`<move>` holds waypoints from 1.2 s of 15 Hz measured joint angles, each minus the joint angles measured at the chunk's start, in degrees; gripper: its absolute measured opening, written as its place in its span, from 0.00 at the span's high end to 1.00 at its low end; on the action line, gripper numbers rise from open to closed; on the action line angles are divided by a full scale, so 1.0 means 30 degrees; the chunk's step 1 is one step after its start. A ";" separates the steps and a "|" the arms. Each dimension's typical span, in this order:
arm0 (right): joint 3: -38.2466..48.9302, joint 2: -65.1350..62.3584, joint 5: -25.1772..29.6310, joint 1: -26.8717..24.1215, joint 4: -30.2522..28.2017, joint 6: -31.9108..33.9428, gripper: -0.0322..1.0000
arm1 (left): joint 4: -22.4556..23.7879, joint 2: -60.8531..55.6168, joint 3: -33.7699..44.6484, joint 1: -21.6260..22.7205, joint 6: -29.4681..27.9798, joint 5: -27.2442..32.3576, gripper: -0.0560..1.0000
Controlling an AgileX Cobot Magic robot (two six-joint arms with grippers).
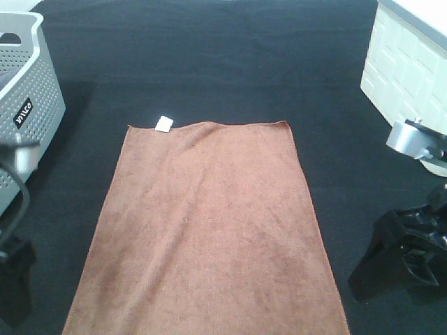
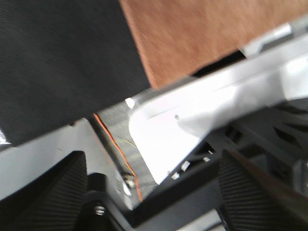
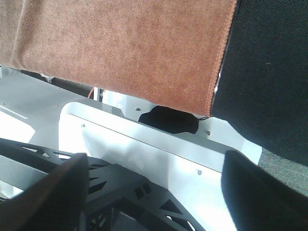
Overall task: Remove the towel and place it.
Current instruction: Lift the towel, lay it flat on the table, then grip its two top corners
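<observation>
1. The towel [image 1: 206, 230] is lying spread flat on the black desk [image 1: 209, 63]. It is running lengthwise from around the middle of the desk down to the near edge.
2. Its near hem is sitting right along the near edge in both of my wrist views. I cannot tell whether any of it is draping over.
3. A small white tag [image 1: 164, 123] is poking out from the towel's far left corner, past the far hem and onto the black surface.
4. A grey perforated basket [image 1: 28, 91] is standing by the left edge, toward the far left corner. It is well apart from the towel.
5. A white panelled bin [image 1: 405, 63] is standing at the far right corner, also well apart from the towel.
6. I am holding my left tool [image 2: 151, 192] near the near left corner of the desk, off the towel's left side. Its jaws are spread wide, and nothing is sitting between the dark ribbed pads [image 2: 53, 192].
7. I am holding my right tool [image 3: 159, 187] near the near right corner, just outside the towel's near right corner. Its jaws are also standing apart and gripping nothing.
8. Neither tool is touching the towel.
</observation>
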 joint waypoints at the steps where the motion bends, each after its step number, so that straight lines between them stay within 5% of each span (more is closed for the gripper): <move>1: 0.0000 0.0000 0.0000 0.0000 0.0000 0.0000 0.29 | 0.0000 0.0000 0.0000 0.0000 0.0000 0.0000 0.27; 7: -0.0248 0.0000 -0.0191 0.0000 -0.0879 0.1165 0.26 | 0.1566 -0.0057 -0.0248 0.0000 -0.0325 -0.0019 0.27; 11: -0.4106 0.0172 -0.0153 0.0000 -0.6131 0.4030 0.24 | 0.2636 -0.0057 -0.0248 0.0821 -0.0325 -0.1050 0.27; 18: -1.0008 0.4794 0.0516 0.0000 -0.6990 0.4030 0.24 | 0.3801 0.0286 -0.3801 0.2063 0.0726 -0.3075 0.23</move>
